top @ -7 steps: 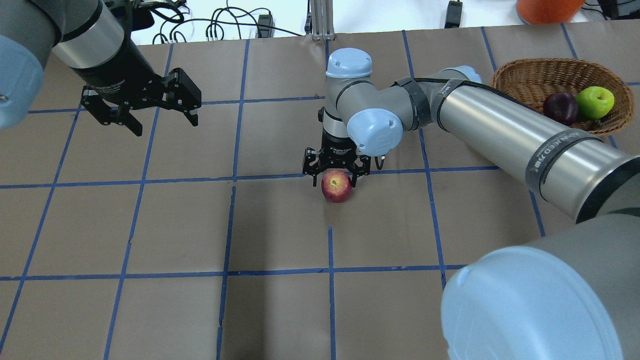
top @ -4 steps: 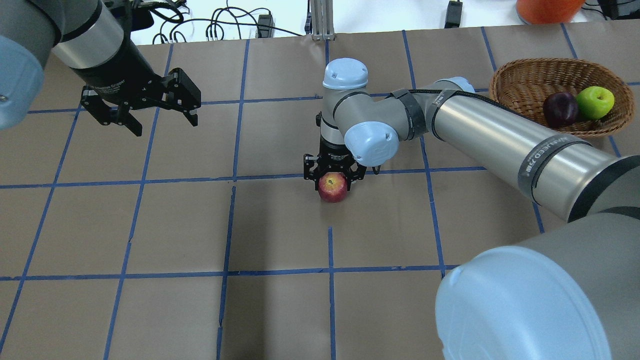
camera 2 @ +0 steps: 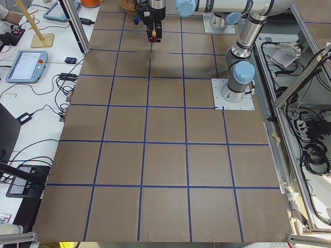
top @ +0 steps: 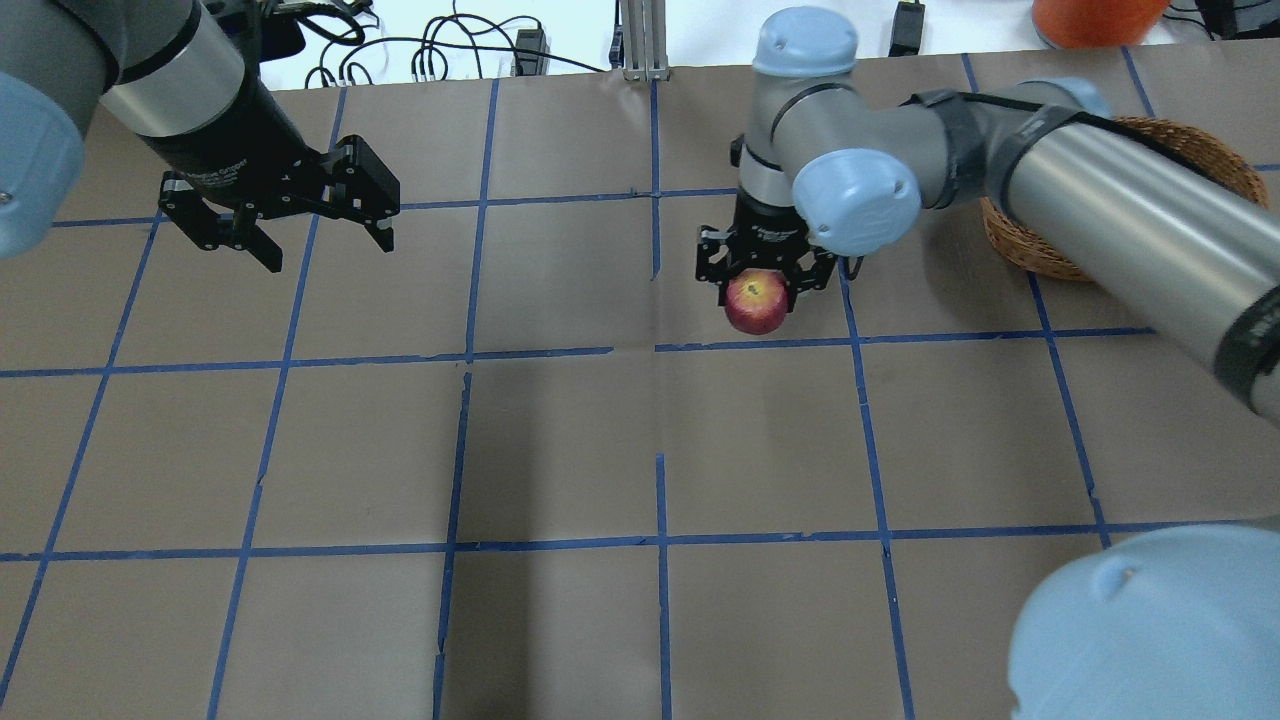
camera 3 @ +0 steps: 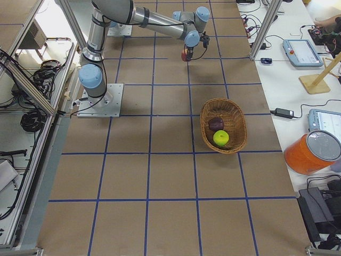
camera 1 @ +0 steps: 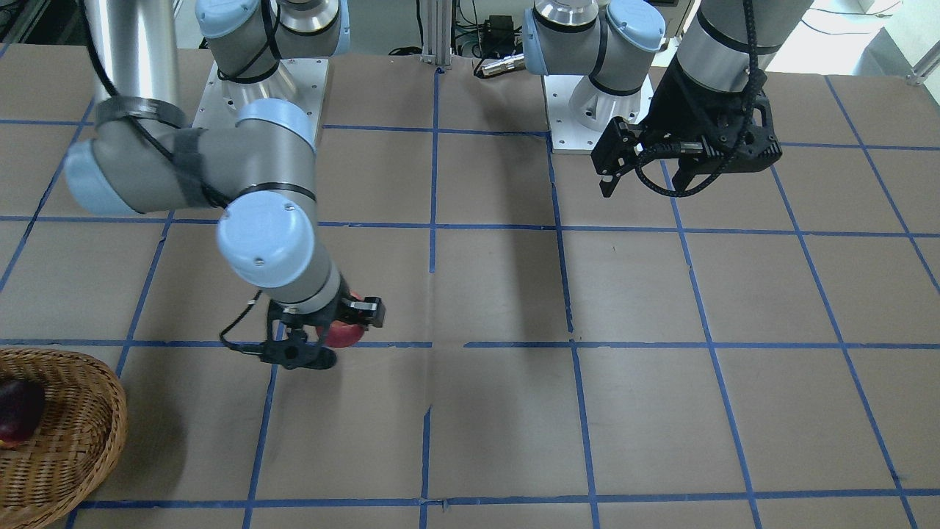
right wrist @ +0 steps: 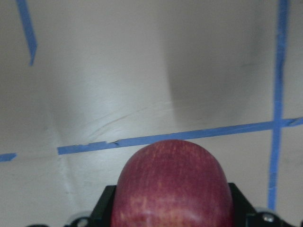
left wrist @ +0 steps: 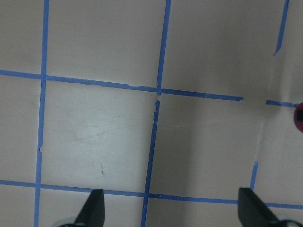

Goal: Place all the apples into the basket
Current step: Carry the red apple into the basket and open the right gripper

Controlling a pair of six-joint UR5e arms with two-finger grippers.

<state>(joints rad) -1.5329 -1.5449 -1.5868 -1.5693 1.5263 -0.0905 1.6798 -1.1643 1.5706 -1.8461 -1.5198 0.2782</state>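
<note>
My right gripper (top: 757,283) is shut on the red apple (top: 757,303) and holds it above the table, left of the wicker basket (top: 1018,245). The apple fills the bottom of the right wrist view (right wrist: 173,184). The maroon apple (camera 3: 216,124) and the yellow-green apple (camera 3: 220,138) lie in the basket (camera 3: 237,114). In the overhead view my right arm hides them. The maroon apple (camera 1: 18,419) also shows in the front-facing view. My left gripper (top: 290,225) is open and empty, high over the far left of the table.
The table is brown paper with a grid of blue tape (top: 660,350). An orange container (camera 3: 311,152) stands beyond the basket off the table's edge. Cables and tablets (camera 3: 301,50) lie along the operators' side.
My right gripper closed on the red apple, lifted it off the table and carried it right and farther away, nearer the basket. The left arm has not moved.
</note>
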